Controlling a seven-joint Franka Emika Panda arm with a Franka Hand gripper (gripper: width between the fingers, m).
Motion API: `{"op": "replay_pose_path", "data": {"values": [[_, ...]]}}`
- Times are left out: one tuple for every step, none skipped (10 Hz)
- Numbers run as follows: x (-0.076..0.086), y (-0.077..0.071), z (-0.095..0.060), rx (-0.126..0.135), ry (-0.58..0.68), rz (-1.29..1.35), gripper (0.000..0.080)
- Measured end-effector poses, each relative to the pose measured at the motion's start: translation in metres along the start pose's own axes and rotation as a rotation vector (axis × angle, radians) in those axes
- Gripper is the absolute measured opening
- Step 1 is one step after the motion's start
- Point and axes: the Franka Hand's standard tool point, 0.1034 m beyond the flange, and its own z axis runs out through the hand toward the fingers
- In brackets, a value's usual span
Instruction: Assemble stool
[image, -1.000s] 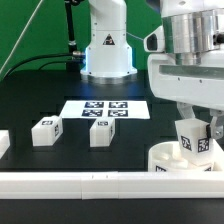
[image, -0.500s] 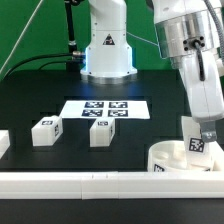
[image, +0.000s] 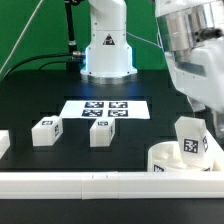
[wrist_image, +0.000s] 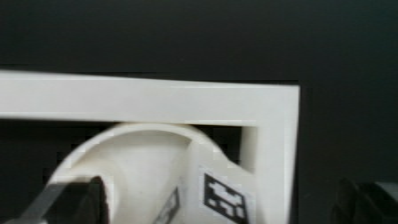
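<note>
At the exterior view's lower right, one leg (image: 193, 143) stands slightly tilted on the seat disc (image: 166, 158), a second leg (image: 46, 131) and third leg (image: 101, 132) rest on the desk (image: 150, 128) centre-left, and the pincer (image: 207, 100) above is open.

Tagged white leg (image: 190, 143) aslant atop the seat disc (image: 163, 158)

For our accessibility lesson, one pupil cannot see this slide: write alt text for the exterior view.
A white stool leg stands on the round seat disc at the exterior view's right, the robot arm above it. Two loose legs lie apart on the black table, between the marker board and a long white rail.
</note>
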Motion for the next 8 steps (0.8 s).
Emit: {"op": "replay_pose_path", "data": {"values": [[-0.004, 0.000, -0.002, -0.007, -0.008, -0.134, 0.0647], [-0.005, 0.002, 0.000, -0.012, -0.008, -0.210, 0.0647], [-0.004, 0.002, 0.000, -0.012, -0.007, -0.246, 0.0649], [-0.003, 0.002, 0.000, -0.012, -0.006, -0.322, 0.0649], [-0.004, 0.003, 0.000, -0.026, -0.006, -0.397, 0.0649], [-0.004, 0.005, -0.005, -0.100, -0.003, -0.589, 0.0649], [-0.005, -0.002, -0.014, -0.134, 0.009, -0.739, 0.0649], [-0.007, -0.003, -0.015, -0.162, 0.023, -0.873, 0.0649]]}}
